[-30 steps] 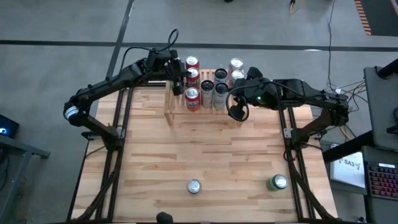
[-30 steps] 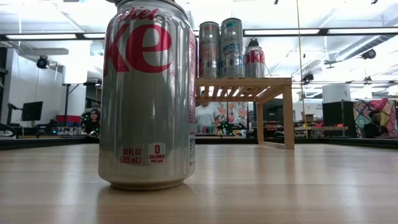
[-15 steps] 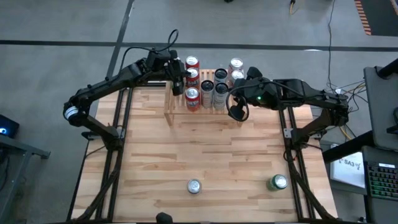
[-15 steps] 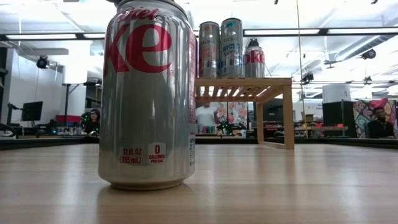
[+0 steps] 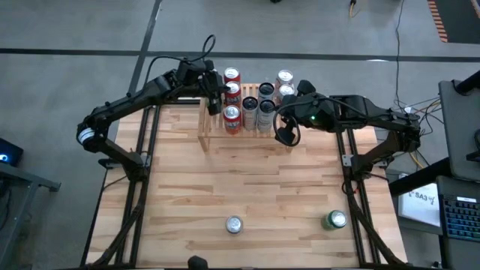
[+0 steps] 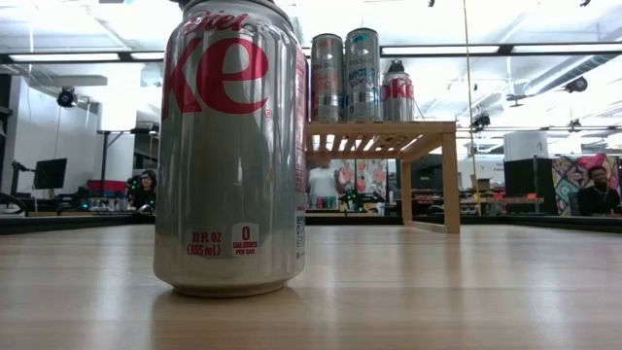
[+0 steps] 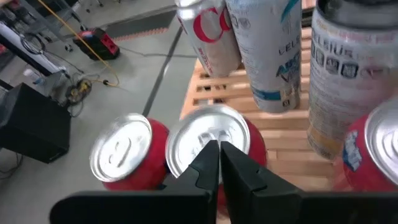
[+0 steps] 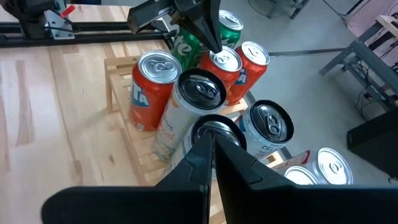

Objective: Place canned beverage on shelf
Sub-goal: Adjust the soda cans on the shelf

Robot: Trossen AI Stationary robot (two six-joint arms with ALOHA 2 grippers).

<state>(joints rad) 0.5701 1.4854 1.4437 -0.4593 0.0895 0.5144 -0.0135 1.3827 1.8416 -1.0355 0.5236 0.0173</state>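
The light-wood shelf (image 5: 244, 127) stands at the table's far edge with several cans on its slats; it also shows in the low view (image 6: 384, 136). My left gripper (image 5: 223, 96) is shut above the silver top of a red can (image 7: 208, 140) at the shelf's left end, and it shows in the right wrist view (image 8: 214, 43). My right gripper (image 5: 279, 118) is shut above a dark-topped can (image 8: 214, 129) toward the shelf's right end. A silver Diet Coke can (image 5: 235, 224) and a green can (image 5: 335, 220) stand upright on the table near its front edge. My left gripper's shut fingertips (image 7: 217, 152) point down over the red can's lid (image 7: 193, 140); I cannot tell whether they touch it. My right gripper's shut fingertips (image 8: 210, 142) point down at the rim of the dark-topped can; I cannot tell whether they touch it.
An orange can (image 8: 152, 87), a tall white can (image 8: 193, 99), a green can (image 8: 231, 25) and silver cans (image 8: 267, 127) crowd the shelf. The Diet Coke can (image 6: 233, 146) fills the left of the low view. Bare wood lies between the shelf and the front cans.
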